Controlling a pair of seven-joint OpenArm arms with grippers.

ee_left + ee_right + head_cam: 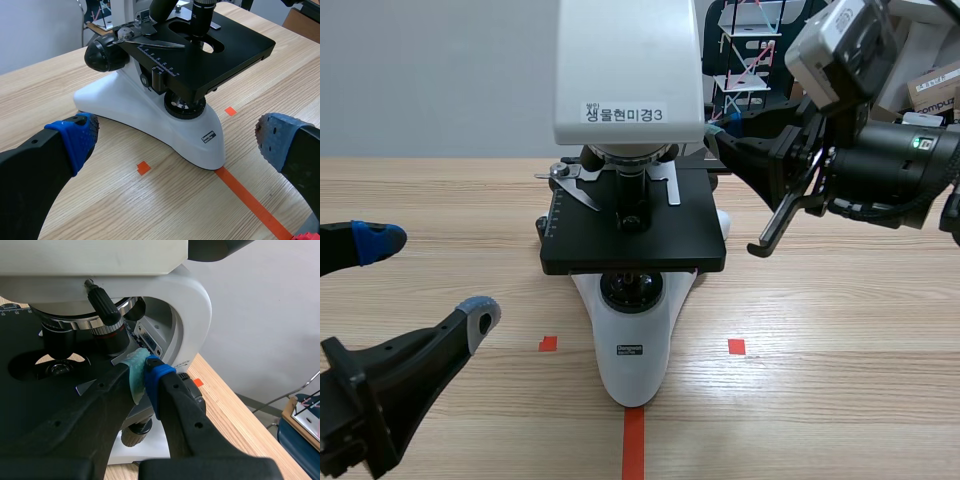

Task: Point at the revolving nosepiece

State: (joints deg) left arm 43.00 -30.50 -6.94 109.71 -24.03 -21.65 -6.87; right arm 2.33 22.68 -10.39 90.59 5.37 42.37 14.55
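Note:
A white microscope (632, 350) with a black stage (635, 225) stands at the table's middle. Its revolving nosepiece (625, 155) sits under the head, carrying black objectives (107, 327). My right gripper (145, 375) is shut on nothing. It is raised at the microscope's right side, with its tips (717, 133) just beside the arm and a short way from the nosepiece (70, 319). My left gripper (430, 280) is open low at the front left, apart from the microscope. In the left wrist view the base (150, 112) lies ahead of its fingers (75, 137).
An orange-red tape line (633, 440) runs from the microscope's foot toward me, with two small squares (736, 346) beside it. Cardboard boxes (935, 85) and a white-and-red rod model (745, 50) stand beyond the table at the back right.

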